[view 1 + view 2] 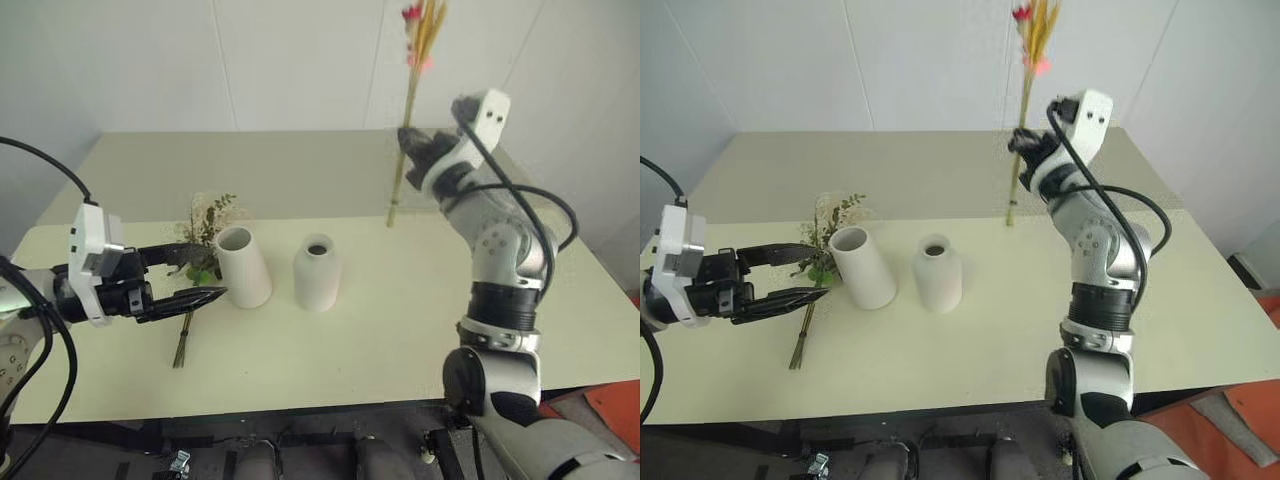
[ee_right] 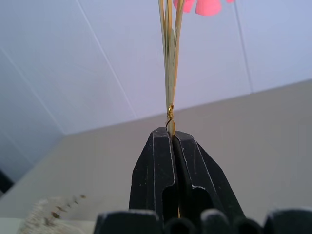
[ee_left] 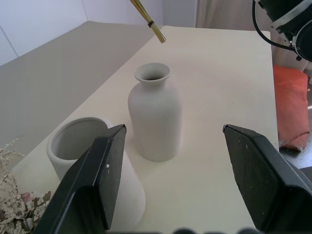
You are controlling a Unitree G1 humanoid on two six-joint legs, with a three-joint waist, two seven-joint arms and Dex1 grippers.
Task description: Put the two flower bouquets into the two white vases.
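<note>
We are in the first half of the job: the wheat bundle (image 1: 408, 110) is off the surface and in the air, nearly upright, blooms at the top. The right end effector (image 1: 408, 140) is clamped tight on its stalks about midway; the right wrist view shows both fingers pressed together on the stems just below a small wire tie. The stalk ends hang free above the far right part of the surface (image 1: 400, 330), well apart from either vase.

Next move, as we judge it: carry the bundle leftward and nearer, bring the stalk ends over a vase mouth, then lower. The bottle vase (image 1: 317, 271) is the closer target, but its neck is narrow, so the stalk tips need to be lined up well. The cone vase (image 1: 243, 266), just left of it, has the wider mouth.

The rose bunch (image 1: 203, 240) lies flat on the surface to the left of the cone vase, stems pointing toward the near edge, not yet picked up.

The left end effector (image 1: 195, 272) hovers spread open and empty beside the cone vase, over the rose bunch. It sits close to both vases, so we note a possible crowding risk as the right arm comes across.
</note>
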